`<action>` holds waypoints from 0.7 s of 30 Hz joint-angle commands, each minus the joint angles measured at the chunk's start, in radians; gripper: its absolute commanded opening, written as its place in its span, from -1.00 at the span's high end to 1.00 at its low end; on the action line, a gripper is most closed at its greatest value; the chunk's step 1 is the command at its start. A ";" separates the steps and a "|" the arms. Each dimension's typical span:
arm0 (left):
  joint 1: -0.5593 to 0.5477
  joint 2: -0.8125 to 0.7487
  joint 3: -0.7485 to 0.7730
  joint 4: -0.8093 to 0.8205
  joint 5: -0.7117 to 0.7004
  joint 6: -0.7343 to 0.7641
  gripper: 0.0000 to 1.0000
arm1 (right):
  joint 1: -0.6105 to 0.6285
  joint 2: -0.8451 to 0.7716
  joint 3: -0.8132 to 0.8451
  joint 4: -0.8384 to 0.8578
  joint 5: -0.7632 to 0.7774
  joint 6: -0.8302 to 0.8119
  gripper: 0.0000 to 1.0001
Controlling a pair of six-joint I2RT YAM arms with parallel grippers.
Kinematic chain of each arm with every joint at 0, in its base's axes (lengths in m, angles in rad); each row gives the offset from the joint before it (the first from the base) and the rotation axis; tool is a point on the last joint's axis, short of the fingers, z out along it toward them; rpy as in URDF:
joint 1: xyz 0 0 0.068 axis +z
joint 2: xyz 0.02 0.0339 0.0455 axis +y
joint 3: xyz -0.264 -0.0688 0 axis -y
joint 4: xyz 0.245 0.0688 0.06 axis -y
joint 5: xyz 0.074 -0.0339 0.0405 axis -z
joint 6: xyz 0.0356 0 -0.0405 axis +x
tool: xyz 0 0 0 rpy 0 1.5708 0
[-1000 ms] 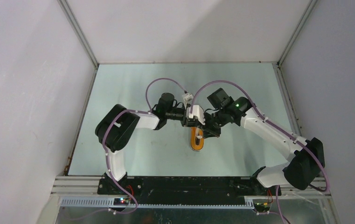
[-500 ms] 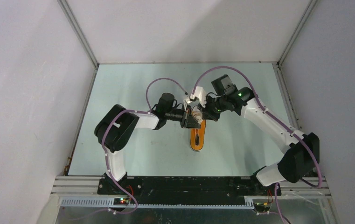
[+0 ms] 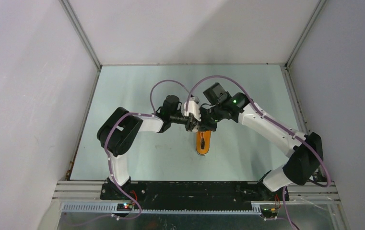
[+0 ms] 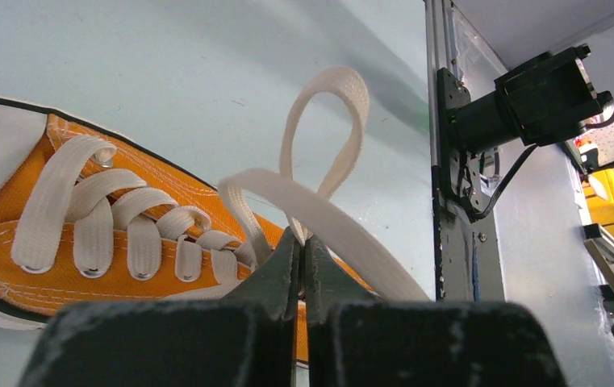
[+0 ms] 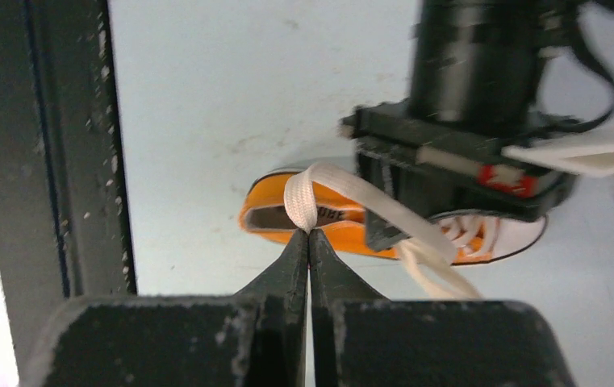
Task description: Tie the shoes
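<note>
The orange sneaker (image 3: 203, 143) lies mid-table, its far end under both grippers; it also shows in the left wrist view (image 4: 61, 258) and the right wrist view (image 5: 344, 230). My left gripper (image 4: 302, 235) is shut on the base of a white lace loop (image 4: 332, 129) that stands up above the shoe. A second lace strand (image 4: 327, 226) crosses in front of that loop. My right gripper (image 5: 309, 234) is shut on that white lace (image 5: 302, 201), which runs over the left gripper's body. In the top view the two grippers (image 3: 197, 122) meet above the shoe's far end.
Grey enclosure walls (image 3: 36, 72) ring the pale green table (image 3: 137, 86). The black base rail (image 3: 194, 189) runs along the near edge. Purple cables (image 3: 170, 82) arch over both wrists.
My right gripper has swung left across the far end of the shoe, carrying its lace over the left gripper. The left gripper has stayed almost still, holding its loop.
</note>
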 commanded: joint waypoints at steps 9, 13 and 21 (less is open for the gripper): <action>0.031 -0.007 0.017 0.018 0.042 -0.052 1.00 | 0.017 -0.165 -0.274 -0.147 0.014 -0.219 1.00; 0.039 -0.014 0.009 0.002 0.062 -0.035 1.00 | -0.037 -0.167 -0.338 -0.124 0.023 -0.233 1.00; 0.041 -0.009 0.008 0.004 0.103 -0.027 1.00 | -0.158 -0.088 -0.392 -0.016 0.030 -0.236 1.00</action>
